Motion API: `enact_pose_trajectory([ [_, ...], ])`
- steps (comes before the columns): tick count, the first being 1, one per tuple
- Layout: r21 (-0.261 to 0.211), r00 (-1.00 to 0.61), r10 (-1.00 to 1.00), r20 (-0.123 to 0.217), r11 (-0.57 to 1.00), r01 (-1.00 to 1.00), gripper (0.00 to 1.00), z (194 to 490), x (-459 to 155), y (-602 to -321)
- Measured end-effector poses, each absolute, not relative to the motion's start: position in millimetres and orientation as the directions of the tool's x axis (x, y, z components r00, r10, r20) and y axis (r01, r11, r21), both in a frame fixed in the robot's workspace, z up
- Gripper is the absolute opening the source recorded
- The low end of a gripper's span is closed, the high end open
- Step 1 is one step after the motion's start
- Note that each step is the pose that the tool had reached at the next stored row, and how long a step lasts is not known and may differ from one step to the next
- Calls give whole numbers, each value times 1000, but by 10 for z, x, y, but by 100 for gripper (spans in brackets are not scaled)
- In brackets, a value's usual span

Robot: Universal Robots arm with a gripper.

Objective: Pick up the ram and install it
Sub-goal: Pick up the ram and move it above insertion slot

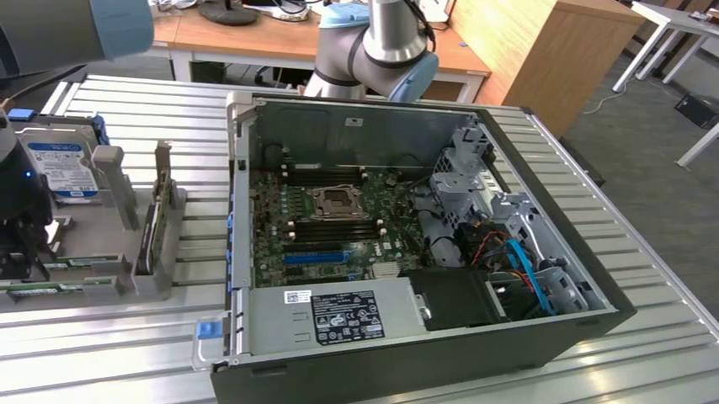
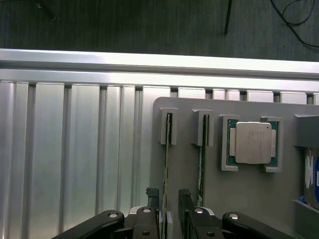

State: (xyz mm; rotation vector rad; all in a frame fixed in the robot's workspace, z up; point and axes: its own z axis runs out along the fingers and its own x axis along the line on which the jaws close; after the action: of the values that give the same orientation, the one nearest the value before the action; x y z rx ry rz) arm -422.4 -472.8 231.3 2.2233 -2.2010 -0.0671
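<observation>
Two ram sticks stand on edge in slots of a grey holder tray (image 2: 239,194). One ram stick (image 2: 167,154) runs between my gripper's (image 2: 168,199) two fingers, and the jaws stand open on either side of it with small gaps. The other ram stick (image 2: 201,159) stands just beside the far finger (image 2: 185,195). In the exterior view my gripper (image 1: 25,261) hangs low over the tray at the far left, above the green ram sticks (image 1: 67,286). The open computer case (image 1: 371,353) lies in the middle, its motherboard's memory slots (image 1: 332,229) flanking the processor socket (image 1: 335,202).
A processor chip (image 2: 250,143) sits in a pocket of the tray beside the ram. A hard drive with a blue label (image 1: 62,168) and a card with a metal bracket (image 1: 151,236) stand on the same tray. The ribbed metal table (image 1: 629,337) surrounds the case.
</observation>
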Motion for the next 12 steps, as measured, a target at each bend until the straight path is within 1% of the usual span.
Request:
enact_pose_trajectory([
  [12, 39, 10, -1000, -22, -10, -999, 30, 2240, -4224, -4727],
])
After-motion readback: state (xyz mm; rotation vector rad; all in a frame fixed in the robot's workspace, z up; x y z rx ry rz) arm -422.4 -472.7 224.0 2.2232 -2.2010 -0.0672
